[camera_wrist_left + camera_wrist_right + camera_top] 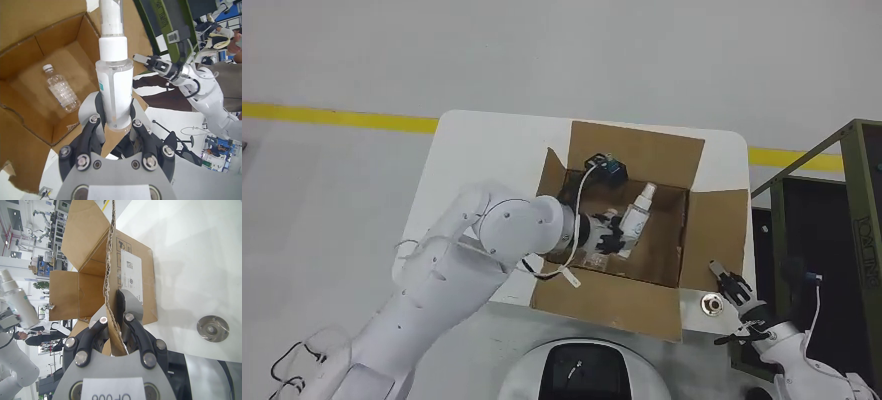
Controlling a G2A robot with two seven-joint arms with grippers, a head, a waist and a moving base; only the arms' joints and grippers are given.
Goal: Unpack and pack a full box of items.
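An open cardboard box [667, 150] stands on the white table [482, 140]. My left gripper [115, 109] [614, 238] is above the box interior, shut on a clear spray bottle [113, 83] [640, 212] [19, 302] with a white label and pump top. A clear plastic water bottle [60, 91] lies on the box floor. The blue-and-black item [604, 165] with a white cable is my left wrist camera. My right gripper [113, 311] [722, 275] [140, 57] is shut on the edge of the right box flap [111, 279] [717, 225].
A round metal disc [709, 303] [212, 331] lies on the table beside the right gripper. A dark green rack [852, 200] stands just off the table's right side. Bare table lies left of the box.
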